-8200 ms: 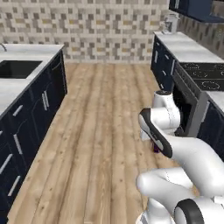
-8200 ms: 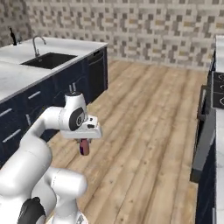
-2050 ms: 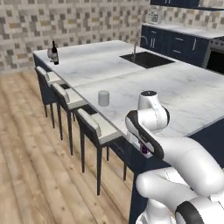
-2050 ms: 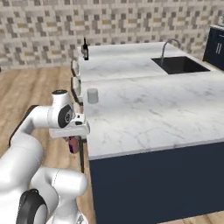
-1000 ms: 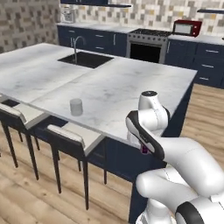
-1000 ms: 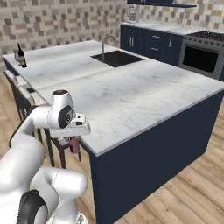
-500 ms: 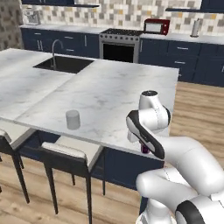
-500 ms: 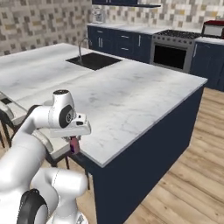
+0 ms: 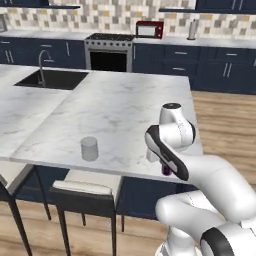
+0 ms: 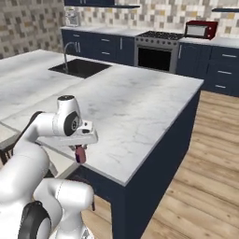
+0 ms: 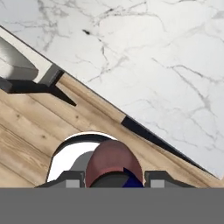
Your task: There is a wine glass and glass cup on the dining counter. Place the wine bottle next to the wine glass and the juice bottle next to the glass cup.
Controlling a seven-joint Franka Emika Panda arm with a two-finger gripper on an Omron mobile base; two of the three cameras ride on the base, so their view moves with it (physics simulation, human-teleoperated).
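Note:
My gripper [image 10: 80,150] is shut on the juice bottle [image 10: 80,154], a tiny pinkish-red bottle that hangs below the hand, just off the near edge of the dining counter [image 10: 140,107]. In the left base view the juice bottle [image 9: 166,170] peeks out under the forearm at the counter [image 9: 115,110] edge. The hand view looks down on the bottle's [image 11: 113,162] rounded red body between the fingertips, over wood floor beside the marble top [image 11: 153,52]. The glass cup [image 9: 89,148] stands upright near the counter's front edge, left of the gripper. The wine glass and the wine bottle are out of view.
A black sink [image 9: 50,79] with a curved tap [image 9: 42,61] lies at the far left of the island. A stool [image 9: 87,187] stands under the counter edge below the cup. Behind are a stove [image 9: 110,47], a red microwave [image 9: 149,29] and navy cabinets.
The base has kept swinging around the island, so the whole scene has shifted; the cup now sits nearer and slightly to the right. The gripper holds the juice bottle as before.

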